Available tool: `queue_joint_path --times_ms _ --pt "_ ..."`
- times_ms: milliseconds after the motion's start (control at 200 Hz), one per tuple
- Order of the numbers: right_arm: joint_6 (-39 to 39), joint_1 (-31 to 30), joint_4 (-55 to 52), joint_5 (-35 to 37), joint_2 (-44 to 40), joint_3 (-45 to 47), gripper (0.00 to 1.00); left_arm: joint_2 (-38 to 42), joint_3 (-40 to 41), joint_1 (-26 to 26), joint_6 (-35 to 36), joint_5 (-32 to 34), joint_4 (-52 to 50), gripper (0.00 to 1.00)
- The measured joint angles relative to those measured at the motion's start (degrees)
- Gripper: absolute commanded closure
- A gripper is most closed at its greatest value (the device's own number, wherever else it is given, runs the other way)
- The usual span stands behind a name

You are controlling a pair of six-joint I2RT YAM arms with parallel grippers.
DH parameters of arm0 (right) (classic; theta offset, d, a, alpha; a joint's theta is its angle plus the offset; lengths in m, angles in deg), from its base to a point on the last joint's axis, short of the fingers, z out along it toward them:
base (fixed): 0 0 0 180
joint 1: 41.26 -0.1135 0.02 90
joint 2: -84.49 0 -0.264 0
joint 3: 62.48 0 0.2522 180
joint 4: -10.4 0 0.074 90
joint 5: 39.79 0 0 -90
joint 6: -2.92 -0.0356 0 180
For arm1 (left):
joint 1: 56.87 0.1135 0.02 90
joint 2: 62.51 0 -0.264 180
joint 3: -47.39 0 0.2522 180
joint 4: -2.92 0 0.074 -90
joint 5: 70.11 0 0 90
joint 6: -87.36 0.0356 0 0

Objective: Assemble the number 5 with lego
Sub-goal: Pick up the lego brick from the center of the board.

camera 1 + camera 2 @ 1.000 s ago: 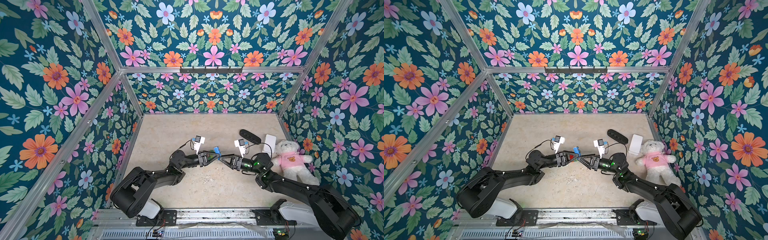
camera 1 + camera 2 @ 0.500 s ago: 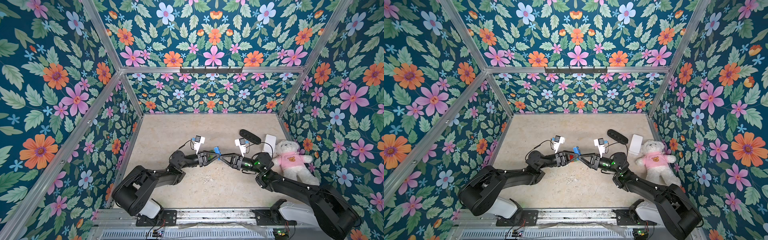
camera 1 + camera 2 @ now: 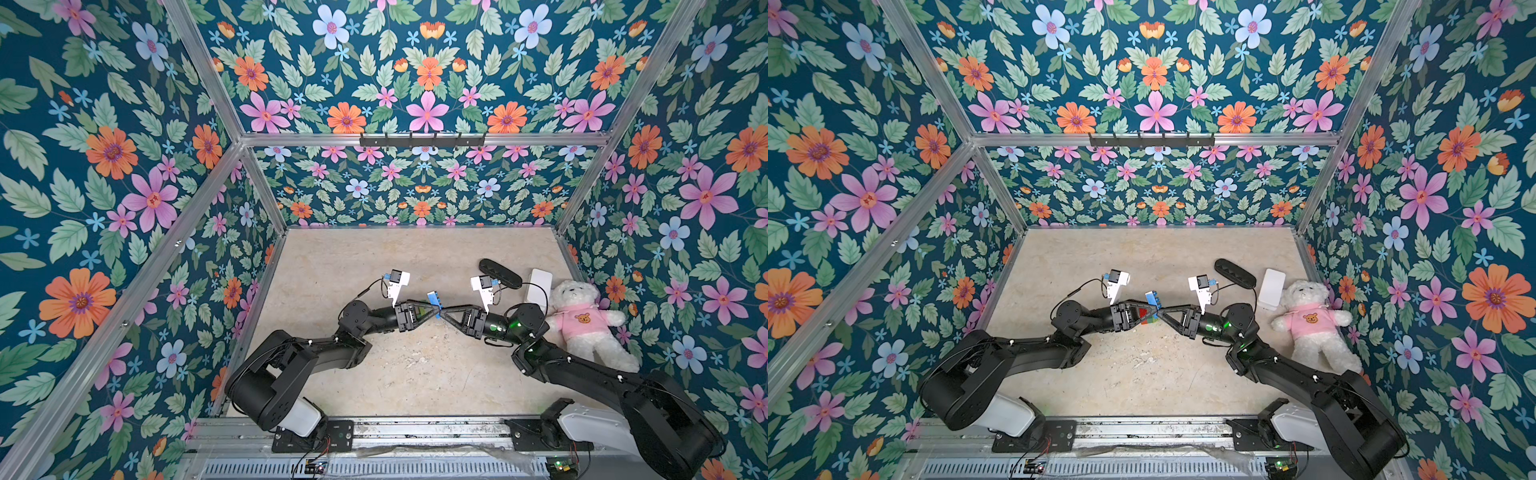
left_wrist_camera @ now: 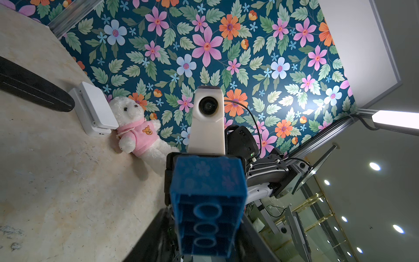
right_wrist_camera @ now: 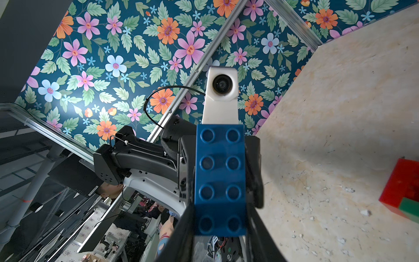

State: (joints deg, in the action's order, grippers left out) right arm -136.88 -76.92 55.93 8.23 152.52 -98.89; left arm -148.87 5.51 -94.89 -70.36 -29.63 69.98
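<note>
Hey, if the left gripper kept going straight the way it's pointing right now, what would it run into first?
The blue studded plastic brick, which sits right at the left gripper's tips. Close behind the brick, the right gripper points back toward it, nearly tip to tip.

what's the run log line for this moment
blue brick: midair between arms | left pincer: at brick, grip unclear | right pincer: shut on brick | red-green stack: on table
</note>
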Motion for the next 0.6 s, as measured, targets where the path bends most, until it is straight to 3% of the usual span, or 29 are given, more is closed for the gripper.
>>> queue_joint_path --times_ms 85,335,605 --pt "0.0 0.2 -0.7 0.0 -0.3 0.1 0.73 0.2 0.1 0.2 0.3 0.2 -1.2 0.34" --pt "0.0 2.3 -3.3 1.3 -0.7 1.2 0.73 4.0 2.4 4.2 1.9 2.0 -7.0 0.33" --pt "0.0 4.9 -6.6 4.9 5.6 1.5 0.72 11.2 -0.4 5.4 16.0 13.3 -39.2 0.34"
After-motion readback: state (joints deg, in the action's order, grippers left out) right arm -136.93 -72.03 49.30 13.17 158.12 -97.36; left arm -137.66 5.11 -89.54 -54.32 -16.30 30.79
